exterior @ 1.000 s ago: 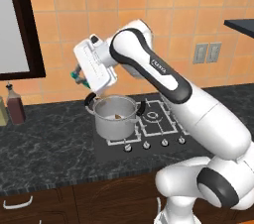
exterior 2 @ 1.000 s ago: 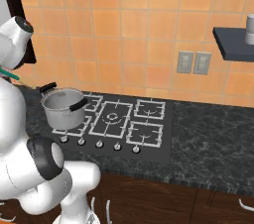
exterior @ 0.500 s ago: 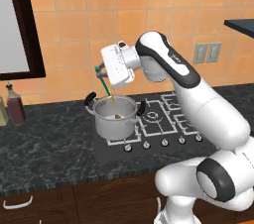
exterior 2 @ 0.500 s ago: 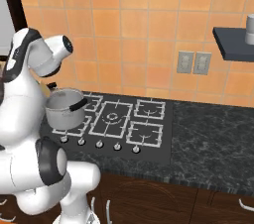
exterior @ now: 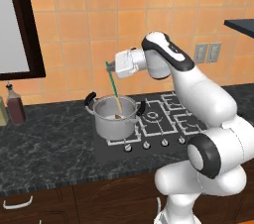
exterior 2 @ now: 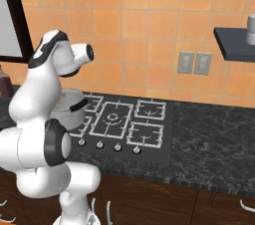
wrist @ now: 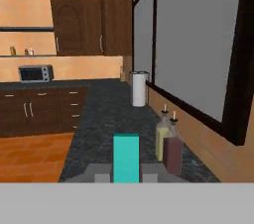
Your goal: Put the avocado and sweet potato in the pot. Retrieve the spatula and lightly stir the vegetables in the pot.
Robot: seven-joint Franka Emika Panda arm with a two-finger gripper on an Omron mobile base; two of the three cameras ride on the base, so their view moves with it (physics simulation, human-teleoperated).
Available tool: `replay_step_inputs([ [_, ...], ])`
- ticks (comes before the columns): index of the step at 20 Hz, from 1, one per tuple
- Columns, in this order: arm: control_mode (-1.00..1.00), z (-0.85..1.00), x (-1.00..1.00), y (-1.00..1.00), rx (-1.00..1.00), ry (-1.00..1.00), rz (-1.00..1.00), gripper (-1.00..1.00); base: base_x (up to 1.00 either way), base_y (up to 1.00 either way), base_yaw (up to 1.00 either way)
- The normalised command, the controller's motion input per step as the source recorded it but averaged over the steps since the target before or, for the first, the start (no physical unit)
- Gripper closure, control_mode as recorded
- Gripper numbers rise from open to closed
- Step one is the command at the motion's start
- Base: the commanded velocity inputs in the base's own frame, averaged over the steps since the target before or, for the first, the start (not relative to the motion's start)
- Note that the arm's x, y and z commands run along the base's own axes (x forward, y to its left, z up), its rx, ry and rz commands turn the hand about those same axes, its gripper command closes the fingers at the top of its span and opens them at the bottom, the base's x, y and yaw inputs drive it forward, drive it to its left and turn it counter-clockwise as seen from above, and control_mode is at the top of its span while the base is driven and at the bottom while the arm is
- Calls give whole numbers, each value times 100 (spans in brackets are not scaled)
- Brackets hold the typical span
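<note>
The steel pot (exterior: pixel 115 119) with black loop handles stands on the front-left burner; in the right base view the pot (exterior 2: pixel 71 105) peeks out from behind my arm. The spatula (exterior: pixel 113 89) hangs nearly upright with its teal handle up and its tan blade down inside the pot. Above the pot, my gripper (exterior: pixel 110 67) is shut on the top of the handle. In the hand view the teal spatula (wrist: pixel 126 156) handle end stands between the fingers of the gripper (wrist: pixel 126 173). The avocado and sweet potato are hidden; I cannot make out what lies in the pot.
The gas hob (exterior: pixel 166 116) spreads right of the pot, with knobs along its front. Two bottles (exterior: pixel 14 109) stand on the counter at the far left below a dark-framed window (exterior: pixel 31 25). A paper towel roll (wrist: pixel 139 88) stands further along that counter.
My arm has swung right from left of the pot to above it, carrying the spatula. The blade now dips into the pot.
</note>
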Motion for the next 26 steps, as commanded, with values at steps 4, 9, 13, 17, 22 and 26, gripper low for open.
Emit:
replay_step_inputs([
  [4,-100,-54,59,-27,9,17,-5,100,0,0,0],
  [9,-100,-53,13,-10,8,2,-1,100,0,0,0],
  [13,-100,-43,6,-5,9,-1,0,100,0,0,0],
  [17,-100,-33,5,-25,6,-1,-1,100,0,0,0],
  [22,-100,-45,16,-15,1,0,-3,100,0,0,0],
  [26,-100,-62,13,0,7,-5,0,100,0,0,0],
])
